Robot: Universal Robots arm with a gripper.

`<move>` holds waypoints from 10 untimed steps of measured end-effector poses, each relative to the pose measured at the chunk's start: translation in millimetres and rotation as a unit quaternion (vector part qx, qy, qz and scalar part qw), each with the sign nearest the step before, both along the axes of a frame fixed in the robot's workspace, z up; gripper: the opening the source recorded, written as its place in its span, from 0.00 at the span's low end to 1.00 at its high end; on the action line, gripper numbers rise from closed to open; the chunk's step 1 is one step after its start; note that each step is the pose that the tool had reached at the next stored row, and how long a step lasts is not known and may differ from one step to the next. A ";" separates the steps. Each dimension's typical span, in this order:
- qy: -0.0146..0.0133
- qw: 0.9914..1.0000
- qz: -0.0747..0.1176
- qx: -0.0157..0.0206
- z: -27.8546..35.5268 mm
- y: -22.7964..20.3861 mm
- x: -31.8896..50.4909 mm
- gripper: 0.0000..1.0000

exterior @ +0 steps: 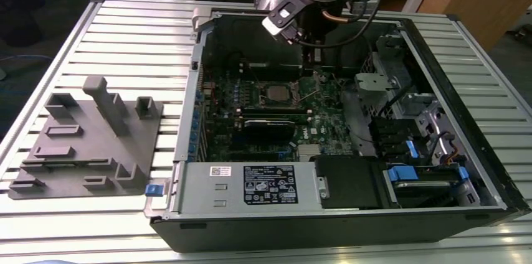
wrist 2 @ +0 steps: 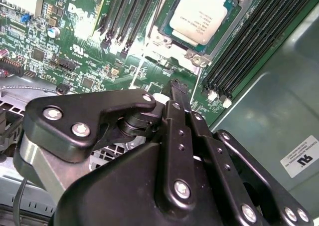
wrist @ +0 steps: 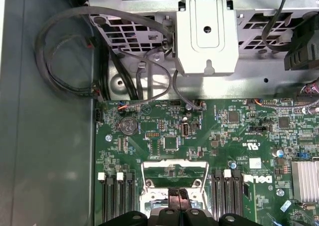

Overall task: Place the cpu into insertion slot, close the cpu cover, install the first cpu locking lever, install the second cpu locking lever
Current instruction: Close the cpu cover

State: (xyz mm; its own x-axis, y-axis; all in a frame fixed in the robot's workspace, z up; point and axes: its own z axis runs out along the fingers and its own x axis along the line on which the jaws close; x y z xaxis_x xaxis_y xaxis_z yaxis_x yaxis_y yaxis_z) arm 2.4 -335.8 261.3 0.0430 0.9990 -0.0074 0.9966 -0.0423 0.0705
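The cpu (wrist 2: 202,14), a flat square chip with a dull silver top, lies in the insertion slot (wrist 2: 164,36) on the green board. In the exterior view the slot (exterior: 275,93) sits mid-board inside the open computer case. The cpu cover (wrist: 174,164), a thin silvery frame, looks lifted off the socket, with green board showing through its window. My gripper (wrist 2: 178,86) is shut with nothing between its fingers. Its tip (wrist: 177,193) hovers just beside the cover's lower edge, and I cannot tell whether it touches. The gripper (exterior: 312,58) hangs from the arm over the far side of the socket.
Black memory slots (wrist 2: 239,61) flank the socket. A long black card (exterior: 268,128) lies nearer the front. Cables (wrist: 65,61) and a metal bracket (wrist: 207,36) line the case's right side. Drive bays with blue tabs (exterior: 407,170) fill the exterior view's right. A grey fixture (exterior: 91,139) rests on the slatted table.
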 end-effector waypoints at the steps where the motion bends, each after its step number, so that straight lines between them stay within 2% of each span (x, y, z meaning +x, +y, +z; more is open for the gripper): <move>1: 0.000 1.000 0.000 0.000 0.0 0.0 0.1 0.11; 10: 0.000 1.000 0.000 0.000 0.0 0.0 3.3 0.11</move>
State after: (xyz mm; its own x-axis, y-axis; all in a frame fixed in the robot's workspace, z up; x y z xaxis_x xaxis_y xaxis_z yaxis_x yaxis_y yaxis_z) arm 5.8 -335.8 261.2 0.0430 0.9990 -0.0073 0.9966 -0.0424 0.0705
